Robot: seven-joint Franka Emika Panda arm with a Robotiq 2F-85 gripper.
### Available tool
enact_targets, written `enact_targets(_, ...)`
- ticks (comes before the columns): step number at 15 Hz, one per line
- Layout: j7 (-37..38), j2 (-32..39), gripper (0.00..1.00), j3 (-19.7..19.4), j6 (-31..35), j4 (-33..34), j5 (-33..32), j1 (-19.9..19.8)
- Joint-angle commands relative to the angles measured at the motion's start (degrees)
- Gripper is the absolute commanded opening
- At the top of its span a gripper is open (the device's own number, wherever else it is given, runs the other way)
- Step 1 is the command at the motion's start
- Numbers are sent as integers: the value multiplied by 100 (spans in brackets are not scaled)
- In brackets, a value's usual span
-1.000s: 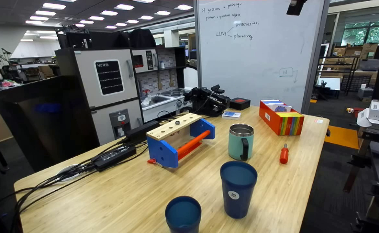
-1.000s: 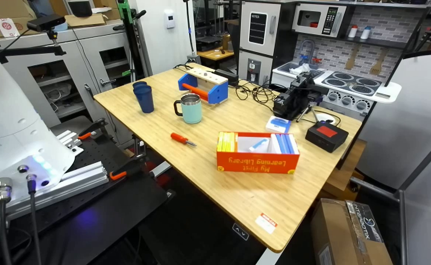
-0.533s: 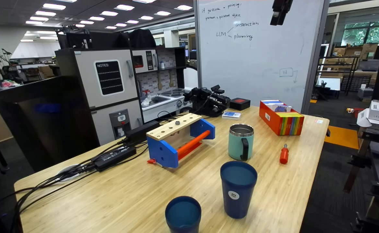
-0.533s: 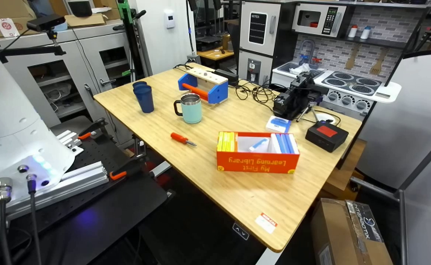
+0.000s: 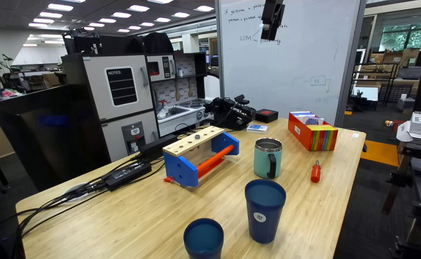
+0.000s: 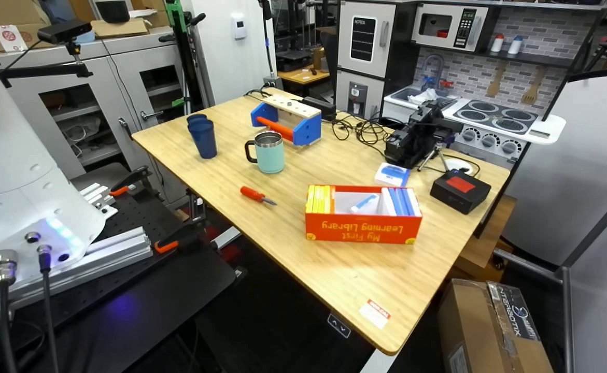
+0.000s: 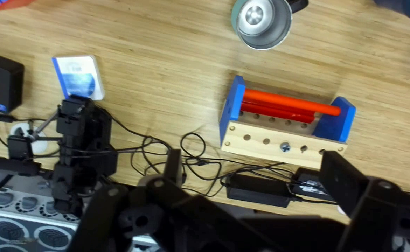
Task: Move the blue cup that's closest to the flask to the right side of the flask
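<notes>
The blue cup, a tall navy tumbler with a round white sticker, stands upright in an exterior view [image 5: 264,216] near the flask. It also shows in an exterior view [image 6: 205,140] and partly at the top right of the wrist view [image 7: 404,7]. The flask is turquoise with a steel rim and black handle; it stands in both exterior views [image 5: 264,162] [image 6: 270,155] and at the top of the wrist view [image 7: 238,14]. My gripper [image 7: 254,164] is open and empty, high above the table; its dark tip [image 5: 269,31] shows against the whiteboard.
A second blue cup [image 5: 203,237] stands beside the tall one. A blue, red and wooden toolbox [image 5: 199,154] stands near the flask. A red screwdriver [image 5: 315,172], an orange book box [image 6: 363,228], a black device [image 6: 420,134], power bricks and cables [image 5: 127,174] lie on the table.
My gripper has moved left and downward in an exterior view, coming further into sight before the whiteboard. The cups, flask and other objects have not moved.
</notes>
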Motion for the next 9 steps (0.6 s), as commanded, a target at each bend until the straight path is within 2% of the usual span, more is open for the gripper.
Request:
enact_targets(1, -275, 470, 100, 358, -498, 635, 126, 99)
enact_targets(6, -629, 960, 100, 690, -1053, 1004, 173, 121)
enact_targets(7, -239, 797, 100, 694, -767, 769, 23, 164)
enact_targets(9, -262, 865, 100, 699, -768, 779, 19, 158)
